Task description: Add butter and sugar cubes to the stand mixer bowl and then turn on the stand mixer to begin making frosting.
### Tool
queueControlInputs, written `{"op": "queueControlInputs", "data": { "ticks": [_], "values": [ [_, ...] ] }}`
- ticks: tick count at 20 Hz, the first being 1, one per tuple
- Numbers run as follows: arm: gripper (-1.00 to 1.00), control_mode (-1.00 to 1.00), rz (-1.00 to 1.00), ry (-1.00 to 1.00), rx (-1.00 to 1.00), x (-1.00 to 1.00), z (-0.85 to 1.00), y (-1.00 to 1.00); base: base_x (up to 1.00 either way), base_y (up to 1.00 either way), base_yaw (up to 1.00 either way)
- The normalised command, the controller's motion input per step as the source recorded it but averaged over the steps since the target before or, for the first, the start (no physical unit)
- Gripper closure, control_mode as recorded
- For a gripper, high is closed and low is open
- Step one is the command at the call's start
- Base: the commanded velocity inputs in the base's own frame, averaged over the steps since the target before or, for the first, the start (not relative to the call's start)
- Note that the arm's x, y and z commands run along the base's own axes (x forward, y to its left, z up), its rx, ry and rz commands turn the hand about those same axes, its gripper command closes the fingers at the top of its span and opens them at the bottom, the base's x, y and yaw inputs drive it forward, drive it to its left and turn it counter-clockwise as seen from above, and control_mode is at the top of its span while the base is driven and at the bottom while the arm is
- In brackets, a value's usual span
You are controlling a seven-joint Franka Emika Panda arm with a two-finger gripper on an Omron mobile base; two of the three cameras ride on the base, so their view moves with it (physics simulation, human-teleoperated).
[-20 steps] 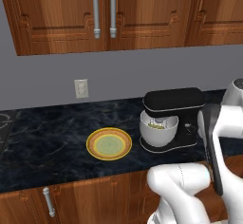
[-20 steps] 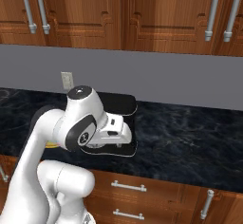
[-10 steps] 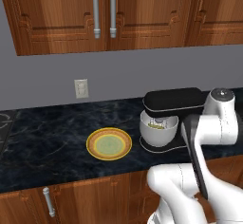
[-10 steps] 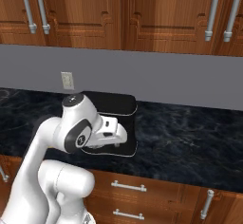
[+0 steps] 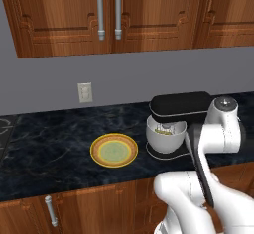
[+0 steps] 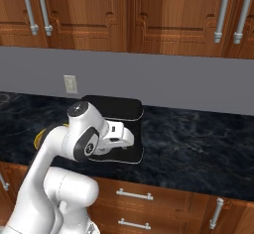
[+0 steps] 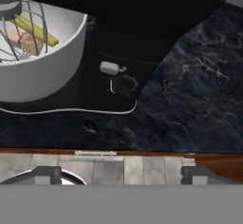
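Now, from the left base view, the black stand mixer (image 5: 179, 110) stands on the dark tabletop (image 5: 54, 148), with the stand mixer bowl (image 5: 166, 139) under its head and a yellow plate (image 5: 114, 150) just beside it. From the right base view, the white arm (image 6: 74, 144) covers part of the mixer. From the hand view, the fingers (image 7: 118, 174) are spread wide apart and hold nothing. The butter (image 7: 35, 30) and a sugar cube (image 7: 15, 38) lie inside the bowl, behind the wire whisk (image 7: 28, 23).
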Motion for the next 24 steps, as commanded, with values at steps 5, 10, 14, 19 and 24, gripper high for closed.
{"op": "queueControlInputs", "data": {
  "ticks": [5,10,14,19,24],
  "values": [
    [-1.0,-1.0,0.0,-0.13,-0.03,0.06,-0.26,0.0,0.0,0.0,0.0],
    [-1.0,-1.0,0.0,-0.04,-0.03,0.23,-0.11,0.0,0.0,0.0,0.0],
    [-1.0,-1.0,0.0,0.0,-0.04,0.23,-0.23,0.0,0.0,0.0,0.0],
    [-1.0,-1.0,0.0,0.0,-0.02,0.39,-0.22,-0.06,0.0,0.0,0.0],
    [-1.0,-1.0,0.0,0.0,-0.01,0.43,-0.21,-0.12,0.0,0.0,0.0]
  ]
}}
